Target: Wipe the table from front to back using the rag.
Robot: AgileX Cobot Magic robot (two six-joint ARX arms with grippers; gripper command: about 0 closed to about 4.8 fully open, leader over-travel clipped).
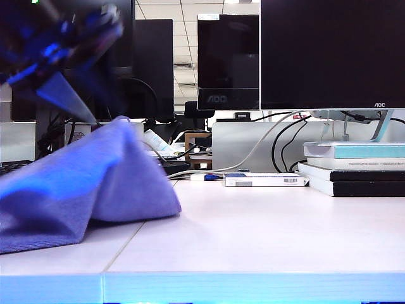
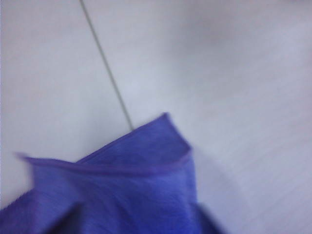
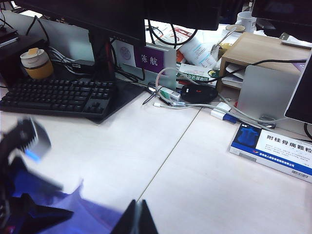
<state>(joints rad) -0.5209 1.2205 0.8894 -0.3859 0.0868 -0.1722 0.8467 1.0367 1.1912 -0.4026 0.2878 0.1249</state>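
Purple rag (image 1: 88,183) lies peaked and crumpled at lower left on the bench (image 1: 266,234), released beneath the blurred, spread left hand (image 1: 63,38) at upper left; right hand shut and empty; wiping apparently finished.

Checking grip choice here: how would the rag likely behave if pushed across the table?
The rag is probably floppy: it stands peaked and draped. Pushed, it would likely bunch rather than slide flat, since folds already show. It seems light; the table looks smooth, so it may slip easily.
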